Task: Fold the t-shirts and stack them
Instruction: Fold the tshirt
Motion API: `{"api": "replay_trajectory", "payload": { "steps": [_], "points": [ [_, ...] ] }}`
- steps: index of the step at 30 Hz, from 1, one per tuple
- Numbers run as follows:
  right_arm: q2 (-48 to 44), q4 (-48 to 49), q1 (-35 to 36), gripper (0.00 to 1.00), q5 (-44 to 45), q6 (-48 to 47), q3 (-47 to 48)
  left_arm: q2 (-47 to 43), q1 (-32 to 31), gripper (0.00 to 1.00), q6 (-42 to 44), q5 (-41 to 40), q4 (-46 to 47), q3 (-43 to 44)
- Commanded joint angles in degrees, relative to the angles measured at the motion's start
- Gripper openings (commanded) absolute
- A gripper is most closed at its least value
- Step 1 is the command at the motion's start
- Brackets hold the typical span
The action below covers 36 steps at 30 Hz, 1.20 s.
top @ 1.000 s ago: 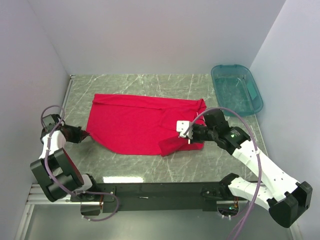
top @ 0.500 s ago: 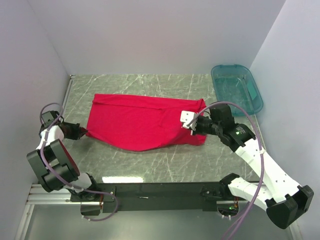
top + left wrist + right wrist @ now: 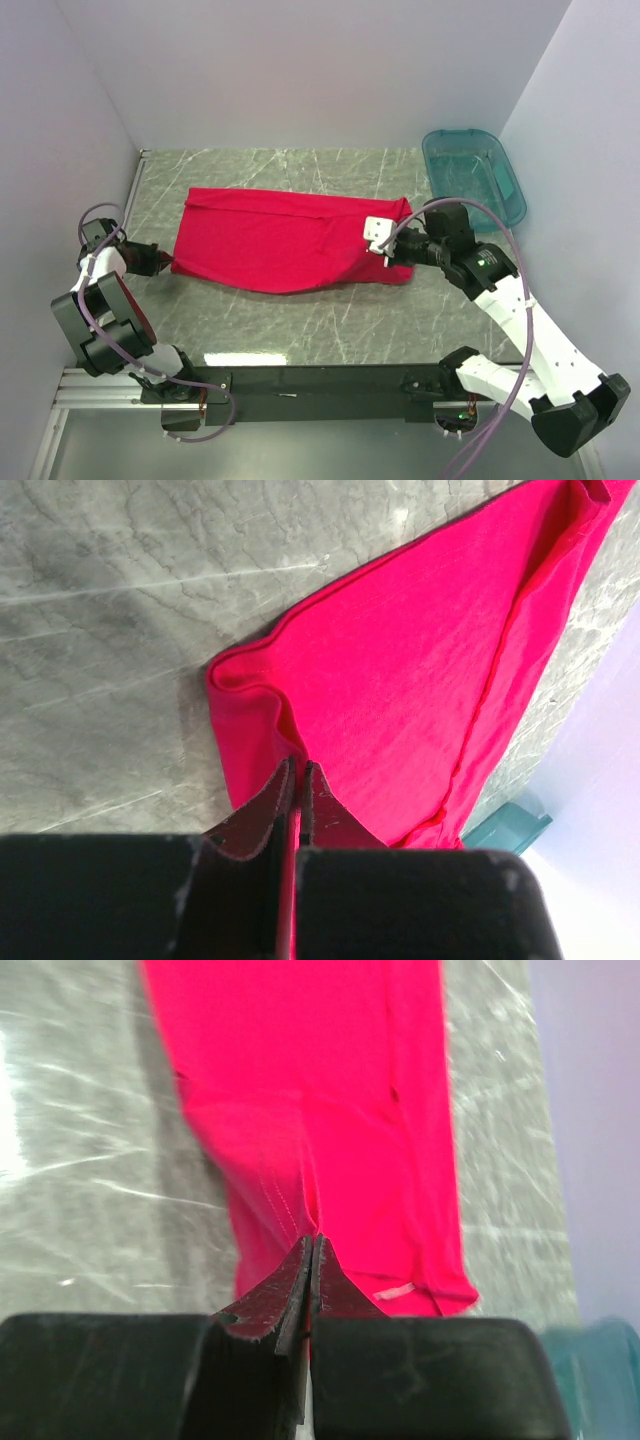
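A red t-shirt [image 3: 285,240] lies stretched across the middle of the marble table. My left gripper [image 3: 160,263] is shut on the shirt's near-left corner; in the left wrist view the red cloth [image 3: 400,670] runs between the closed fingers [image 3: 270,805]. My right gripper [image 3: 392,252] is shut on the shirt's right edge; in the right wrist view the cloth [image 3: 320,1090] hangs from the closed fingertips [image 3: 296,1275], and a small white label [image 3: 392,1291] shows near the hem. Only one shirt is in view.
A teal plastic bin [image 3: 473,178] stands at the back right corner; its edge shows in the left wrist view [image 3: 505,828]. White walls close the table on the left, back and right. The table [image 3: 300,330] has bare marble in front of the shirt.
My right gripper has pulled the shirt's right edge up, flattening the bunched fold. My left gripper has drawn the left corner slightly farther left. The shirt now lies tauter.
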Motion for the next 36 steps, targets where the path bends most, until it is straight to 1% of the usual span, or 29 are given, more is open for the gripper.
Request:
{"api": "replay_trajectory", "payload": {
  "steps": [1,2,3,4,5,7,8,10,11,12,16,19,20,23,27,29,31,32,33,34,36],
  "points": [
    [-0.77,-7.12,-0.13,0.0,-9.7,-3.96,4.21,0.34,0.05,0.0,0.21,0.04,1.22,2.15],
    [-1.21,-12.89,0.05,0.0,-14.87,-8.5,4.21,0.52,0.05,0.0,0.3,0.13,1.31,2.24],
    [-1.38,-16.16,0.74,0.0,-17.18,-11.51,4.04,0.43,0.05,0.0,0.38,0.21,1.05,2.41],
    [-1.73,-19.07,3.01,0.0,-18.43,-14.58,3.51,0.52,0.14,0.0,0.65,0.21,0.96,2.5],
    [-1.91,-23.8,4.95,0.0,-18.18,-19.66,1.68,0.52,0.05,0.0,0.74,0.13,0.78,2.76],
    [-2.35,-26.04,9.6,0.0,-13.98,-22.43,-1.22,0.34,0.14,0.0,1.0,0.04,0.52,2.94],
    [-2.96,-24.04,16.33,0.0,-6.65,-20.96,-5.76,0.34,0.14,0.0,1.0,0.04,0.43,3.03],
    [-5.24,-20.52,21.47,0.0,-0.28,-18.58,-10.36,-0.01,0.14,0.0,1.0,-0.05,0.25,2.94],
    [-5.69,-16.94,22.89,0.0,1.76,-16.48,-13.42,-0.01,0.05,0.0,1.09,0.12,0.25,2.94],
    [-6.04,-15.6,23.07,0.0,5.43,-15.94,-14.24,-0.1,0.14,0.0,1.09,0.13,0.25,2.85],
    [-7.62,-8.83,22.81,0.0,14.32,-13.74,-15.65,-0.19,0.05,0.0,1.18,0.39,0.17,2.5],
    [-7.19,-2.68,21.32,0.0,17.5,-8.74,-14.16,-0.19,0.05,0.0,1.18,0.48,-0.01,2.68],
    [-7.19,0.82,20.88,0.0,17.94,-4.98,-13.38,-0.36,0.05,0.0,1.26,0.65,-0.18,2.68],
    [-7.1,3.92,19.91,0.0,17.33,-1.97,-12.93,-0.54,0.05,0.0,1.44,0.83,-0.71,3.11],
    [-7.45,6.12,19.91,0.0,18.82,-1.17,-12.84,-1.06,0.05,0.0,1.7,0.65,-1.15,3.73],
    [-7.71,6.3,19.91,0.0,19.44,-0.47,-11.36,-0.89,0.05,0.0,1.7,0.92,-1.07,3.73],
    [-6.76,4.03,19.74,0.0,17.0,0.5,-8.9,-0.89,0.05,0.0,1.62,1.01,-0.98,3.56],
    [-6.14,1.32,19.65,0.0,13.85,-0.37,-5.4,-0.89,0.05,0.0,1.62,1.01,-0.98,3.56],
    [-5.35,-6.19,19.65,0.0,5.9,-2.29,-3.8,-0.8,0.05,0.0,1.7,1.01,-0.98,3.38],
    [-3.86,-8.01,19.73,0.0,3.73,-2.74,-2.92,-0.89,0.05,0.01,1.62,0.92,-0.98,3.47],
    [-2.19,-7.68,19.65,0.0,1.78,1.63,-1.94,-0.89,0.14,0.0,1.62,1.09,-1.06,3.47]
  ]
}}
